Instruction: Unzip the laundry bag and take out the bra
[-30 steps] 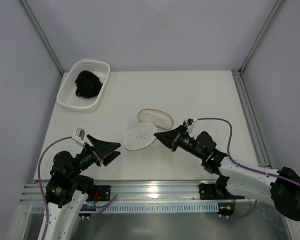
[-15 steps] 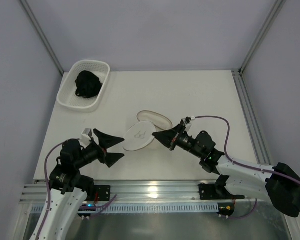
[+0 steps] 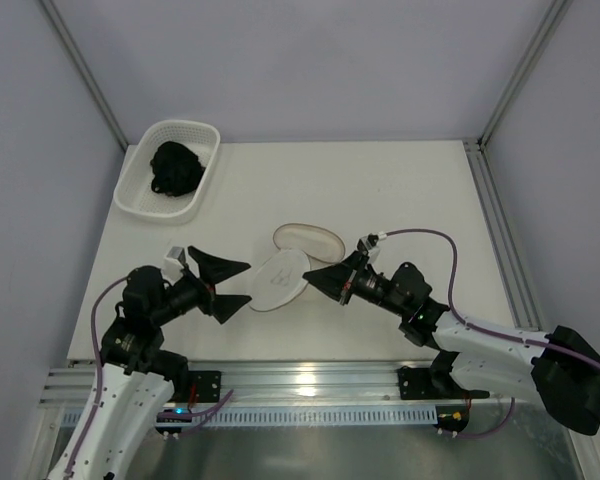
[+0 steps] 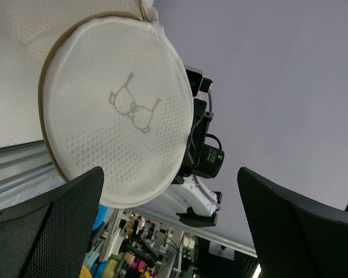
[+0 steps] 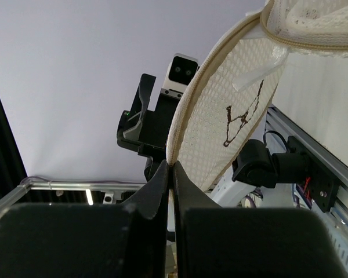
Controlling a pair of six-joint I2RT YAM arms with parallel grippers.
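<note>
**Laundry bag (image 3: 280,275) unzipped mid-table (image 3: 400,190), right gripper on its rim**

Top view: the right gripper (image 3: 318,279) pinches the rim of the tilted-up half. The left gripper (image 3: 244,283) is just beside it, jaws wide apart. A black bra (image 3: 175,167) lies in the white basket (image 3: 152,213) at the far left corner.

Left wrist view: the round mesh half shows between the spread fingers (image 4: 52,231).

Right wrist view: the fingers (image 5: 151,197) are clamped on the tan zipper rim.

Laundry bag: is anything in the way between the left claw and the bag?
Nothing visible. The open left gripper faces the laundry bag's raised flap with only air between them; the right gripper pinches its rim.
</note>
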